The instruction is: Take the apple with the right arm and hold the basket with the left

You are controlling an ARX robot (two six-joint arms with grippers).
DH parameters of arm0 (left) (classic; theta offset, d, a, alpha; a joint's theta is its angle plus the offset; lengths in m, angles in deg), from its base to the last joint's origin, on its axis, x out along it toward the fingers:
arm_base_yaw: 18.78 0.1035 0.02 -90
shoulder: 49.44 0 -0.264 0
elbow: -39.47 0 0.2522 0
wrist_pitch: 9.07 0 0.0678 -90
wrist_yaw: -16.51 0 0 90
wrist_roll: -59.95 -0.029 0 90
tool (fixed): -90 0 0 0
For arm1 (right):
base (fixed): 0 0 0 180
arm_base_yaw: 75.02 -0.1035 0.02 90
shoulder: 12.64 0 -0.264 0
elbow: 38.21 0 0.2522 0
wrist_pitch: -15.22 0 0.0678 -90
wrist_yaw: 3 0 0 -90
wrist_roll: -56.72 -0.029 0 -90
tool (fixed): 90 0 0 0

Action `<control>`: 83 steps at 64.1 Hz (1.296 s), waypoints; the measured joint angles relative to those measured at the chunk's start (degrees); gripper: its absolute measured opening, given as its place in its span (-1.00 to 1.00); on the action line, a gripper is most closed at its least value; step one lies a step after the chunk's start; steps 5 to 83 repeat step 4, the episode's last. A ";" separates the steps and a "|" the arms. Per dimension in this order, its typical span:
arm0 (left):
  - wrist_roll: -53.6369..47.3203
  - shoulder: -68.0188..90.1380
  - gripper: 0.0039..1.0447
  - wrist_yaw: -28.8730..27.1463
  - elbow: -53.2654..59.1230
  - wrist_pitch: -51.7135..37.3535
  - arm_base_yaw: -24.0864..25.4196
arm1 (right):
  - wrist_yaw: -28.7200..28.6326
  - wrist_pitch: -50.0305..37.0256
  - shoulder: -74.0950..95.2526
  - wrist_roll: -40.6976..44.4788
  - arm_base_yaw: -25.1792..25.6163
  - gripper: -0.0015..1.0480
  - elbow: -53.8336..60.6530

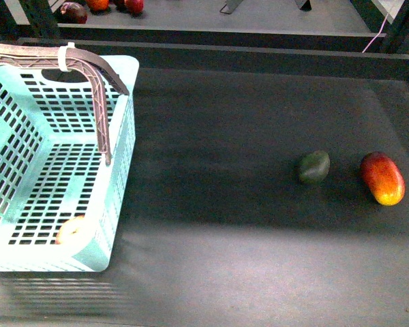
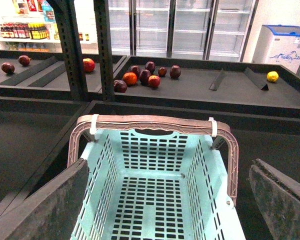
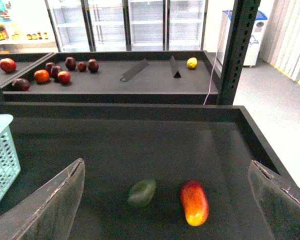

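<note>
My left gripper [image 2: 167, 200] is spread wide, its two dark, rough-faced fingers [image 2: 45, 207] framing the view and touching nothing; it hangs above the open basket [image 2: 155, 165]. My right gripper [image 3: 165, 200] is just as wide apart and empty, its grey, scuffed pads [image 3: 50, 205] on either side of the two fruits on the mat.

Under the left wrist the basket is pale mint plastic, walls and floor cut with rows of slots, a hand hole in the far wall. Its brown latticed handles [image 2: 150, 122] lie along the rim, bound with white ties [image 2: 94, 124].

From the front view, the apple [image 1: 73, 230] sits inside the basket, on the slotted floor in the near corner by the right-hand wall. It looks pale and washed out in the glare, so I cannot make out its colour well.

Out on the dark, matte mat [image 1: 245, 259], well apart from the basket, lie a small dark green fruit [image 1: 314, 167] and, near it to the right, an elongated, smooth red-and-yellow fruit [image 1: 382, 178].

Beyond, another dark shelf carries a cluster of round red fruits [image 2: 147, 76].
</note>
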 joint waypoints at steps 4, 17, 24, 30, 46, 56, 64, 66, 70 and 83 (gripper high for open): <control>0.00 0.00 0.87 0.00 0.00 0.00 0.00 | 0.00 0.00 0.00 -0.02 0.00 0.83 0.00; 0.00 0.00 0.87 0.00 0.00 0.00 0.00 | 0.00 0.00 0.00 -0.02 0.00 0.83 0.00; 0.00 0.00 0.87 0.00 0.00 0.00 0.00 | 0.00 0.00 0.00 -0.02 0.00 0.83 0.00; 0.00 0.00 0.87 0.00 0.00 0.00 0.00 | 0.00 0.00 0.00 -0.02 0.00 0.83 0.00; 0.00 0.00 0.87 0.00 0.00 0.00 0.00 | 0.00 0.00 0.00 -0.02 0.00 0.83 0.00; 0.00 0.00 0.87 0.00 0.00 0.00 0.00 | 0.00 0.00 0.00 -0.02 0.00 0.83 0.00; 0.00 0.00 0.87 0.00 0.00 0.00 0.00 | 0.00 0.00 0.00 -0.02 0.00 0.83 0.00; 0.00 0.00 0.87 0.00 0.00 0.00 0.00 | 0.00 0.00 0.00 -0.02 0.00 0.83 0.00; 0.00 0.00 0.87 0.00 0.00 0.00 0.00 | 0.00 0.00 0.00 -0.02 0.00 0.83 0.00; 0.00 0.00 0.87 0.00 0.00 0.00 0.00 | 0.00 0.00 0.00 -0.02 0.00 0.83 0.00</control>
